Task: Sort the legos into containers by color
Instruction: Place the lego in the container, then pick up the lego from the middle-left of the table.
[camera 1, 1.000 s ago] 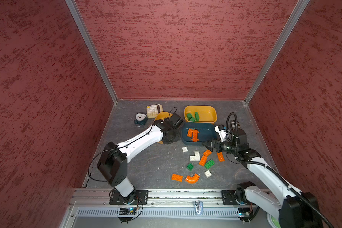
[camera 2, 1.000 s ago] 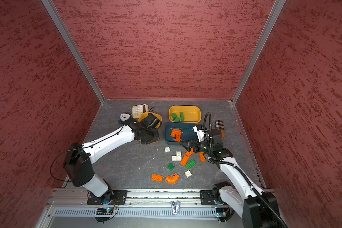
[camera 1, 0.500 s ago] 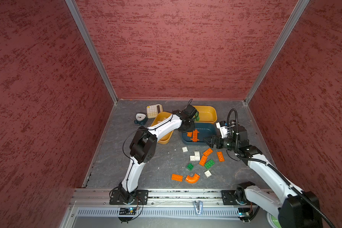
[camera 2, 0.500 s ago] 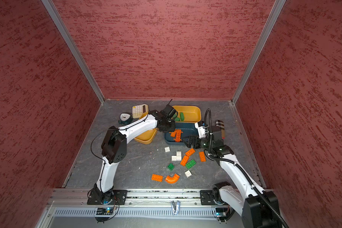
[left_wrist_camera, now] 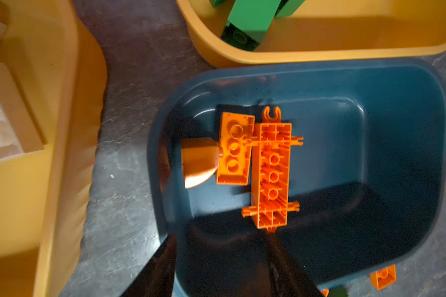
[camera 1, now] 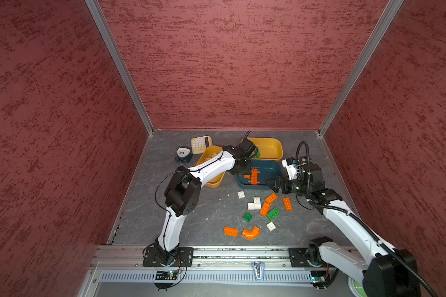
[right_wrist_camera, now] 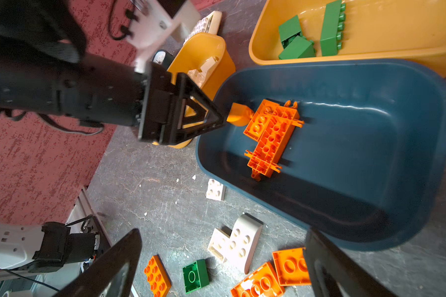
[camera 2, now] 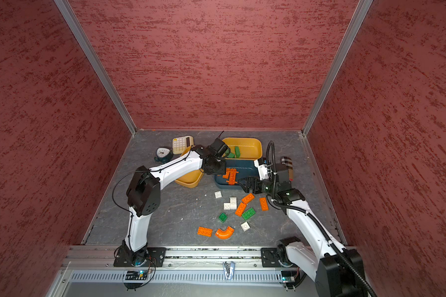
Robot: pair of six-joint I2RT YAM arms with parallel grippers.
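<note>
The dark teal tray (camera 1: 269, 167) holds a long orange beam (left_wrist_camera: 272, 174), an orange brick (left_wrist_camera: 233, 149) and a rounded orange piece (left_wrist_camera: 198, 162). My left gripper (left_wrist_camera: 224, 267) hangs open over that tray's end, nothing between its fingers; the rounded piece lies just off its tips (right_wrist_camera: 238, 114). Green legos (right_wrist_camera: 298, 38) lie in the back mustard tray (camera 1: 274, 151), white ones (right_wrist_camera: 201, 70) in the left mustard tray (camera 1: 214, 183). My right gripper (right_wrist_camera: 223, 239) stands wide open above loose legos: a white block (right_wrist_camera: 236, 241), orange bricks (right_wrist_camera: 290, 266) and a green brick (right_wrist_camera: 195, 276).
More loose legos lie on the floor nearer the rail: an orange elbow (camera 1: 251, 232), an orange brick (camera 1: 230, 231) and a small white brick (camera 1: 271, 226). A cream calculator (camera 2: 182, 144) and small clock (camera 2: 163, 154) sit at the back left, a plaid case (camera 2: 286, 164) behind my right wrist.
My left arm swung from beside the left mustard tray to over the teal tray, and its jaws parted, leaving the rounded orange piece free. My right gripper edged toward the teal tray.
</note>
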